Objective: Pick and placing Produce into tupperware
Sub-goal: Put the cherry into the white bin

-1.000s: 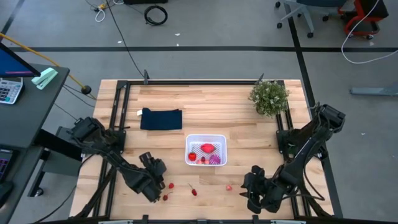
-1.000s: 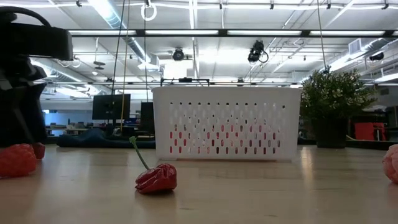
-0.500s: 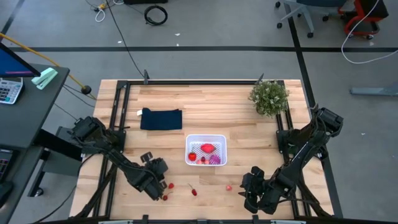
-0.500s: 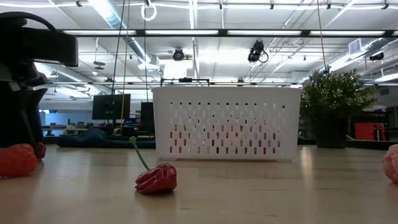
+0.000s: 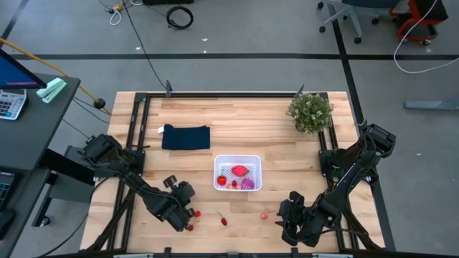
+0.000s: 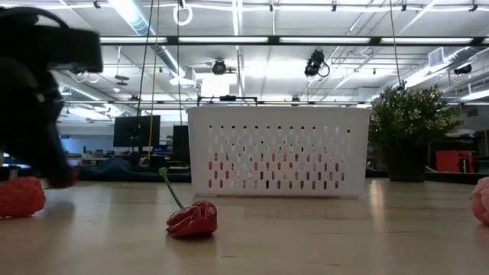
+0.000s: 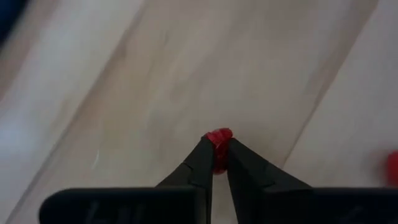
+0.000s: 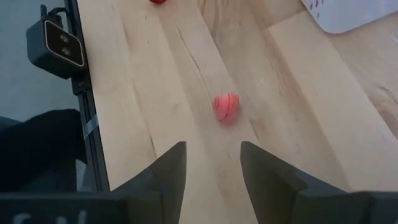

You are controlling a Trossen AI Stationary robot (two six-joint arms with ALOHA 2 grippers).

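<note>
The left gripper (image 7: 213,157) has its two dark fingers pinched together on a small red berry (image 7: 217,138), near the front edge of the table (image 5: 272,122) toward its left corner. A second ago it stood a little farther left, beside the berries; it has since slid in over them and closed, so the pick looks made and the lift toward the container should follow. The right gripper (image 8: 211,163) waits near the front right corner, fingers apart, facing a round ridged pink-red piece (image 8: 226,106).

The container (image 5: 237,173) sits mid-table: white plastic, slotted walls, already holding several red pieces and a purple ribbed ball (image 5: 248,184). A glossy red pepper (image 6: 192,218) with a thin green stem lies on the pale wood.
</note>
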